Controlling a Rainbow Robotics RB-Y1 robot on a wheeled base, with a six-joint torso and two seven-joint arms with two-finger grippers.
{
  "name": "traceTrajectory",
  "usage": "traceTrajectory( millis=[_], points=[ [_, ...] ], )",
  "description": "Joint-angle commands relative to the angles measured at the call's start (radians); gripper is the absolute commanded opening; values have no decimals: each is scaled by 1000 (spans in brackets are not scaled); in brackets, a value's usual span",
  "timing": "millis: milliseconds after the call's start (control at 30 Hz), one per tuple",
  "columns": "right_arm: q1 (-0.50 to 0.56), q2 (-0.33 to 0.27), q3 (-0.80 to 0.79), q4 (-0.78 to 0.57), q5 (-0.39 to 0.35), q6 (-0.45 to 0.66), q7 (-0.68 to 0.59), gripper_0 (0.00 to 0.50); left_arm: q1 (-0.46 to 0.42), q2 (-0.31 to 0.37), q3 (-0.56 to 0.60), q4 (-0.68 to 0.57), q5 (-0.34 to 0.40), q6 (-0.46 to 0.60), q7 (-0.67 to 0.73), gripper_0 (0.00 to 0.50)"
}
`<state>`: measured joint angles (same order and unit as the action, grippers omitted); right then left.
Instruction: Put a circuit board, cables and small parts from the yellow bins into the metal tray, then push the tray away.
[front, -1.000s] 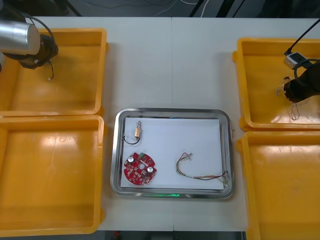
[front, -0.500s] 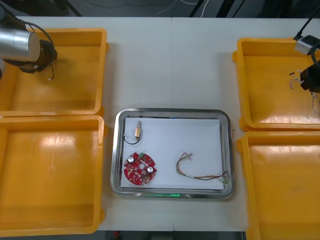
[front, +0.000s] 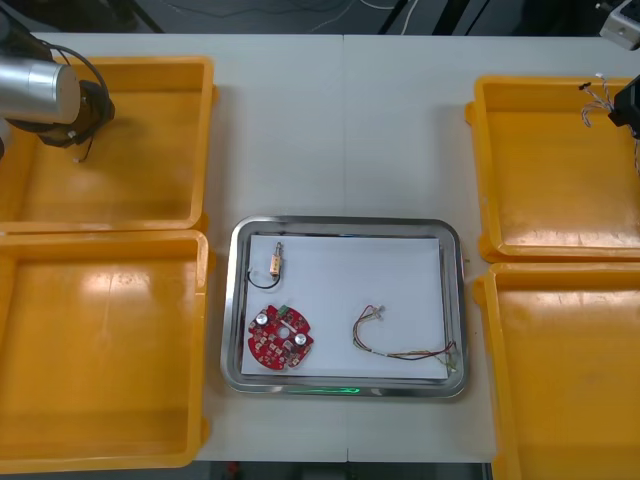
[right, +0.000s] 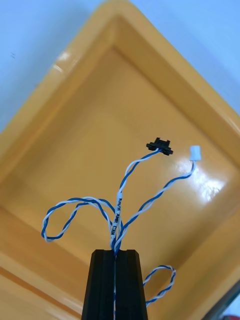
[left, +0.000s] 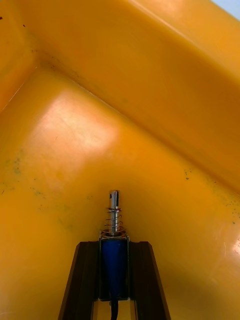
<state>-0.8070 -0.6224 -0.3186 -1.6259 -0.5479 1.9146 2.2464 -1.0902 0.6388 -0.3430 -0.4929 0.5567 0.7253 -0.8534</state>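
Since the earlier frame, the right gripper (front: 627, 103) has travelled from the middle of the far right yellow bin (front: 540, 170) to that bin's far right corner, carrying the twisted blue and white cable (front: 597, 95). The left arm (front: 38, 88) has hardly shifted.

Front view: I note the left arm over the far left yellow bin (front: 140, 150), near its far left corner. The metal tray (front: 232, 300), white inside, sits between the bins at the desk's middle. It holds a round red circuit board (front: 281, 338) at its near left corner, a small metal part (front: 276, 263) with a black cable (front: 250, 278) toward its far left corner, and a red and yellow cable (front: 400, 352) toward its near right corner.

Right wrist view: the right gripper's fingers are closed on the twisted cable, pinched at the tips. Its loops and two ends, one black and one white, hang free over the bin floor.

Left wrist view: the left gripper (left: 114, 247) clamps a second small metal part (left: 114, 220), blue-bodied with spring and pin, over the bin floor.
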Motion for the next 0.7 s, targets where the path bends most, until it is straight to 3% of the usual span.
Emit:
traceTrajectory(
  millis=[33,233,400,567,700],
  points=[
    [45,-54,10,-106,-84,5,13,0,12,-11,-16,-10,0,16,-59,0],
    [88,-89,72,-241,-179,5,15,0,12,2,-16,-44,2,74,-64,0],
    [89,-132,141,-299,-322,5,16,0,12,30,-14,-96,3,161,-61,0],
    [89,-134,187,-376,-422,5,22,0,12,61,-2,-162,5,266,-58,0],
    [89,-134,256,-450,-455,5,24,0,12,85,21,-230,3,365,-58,0]
  ],
)
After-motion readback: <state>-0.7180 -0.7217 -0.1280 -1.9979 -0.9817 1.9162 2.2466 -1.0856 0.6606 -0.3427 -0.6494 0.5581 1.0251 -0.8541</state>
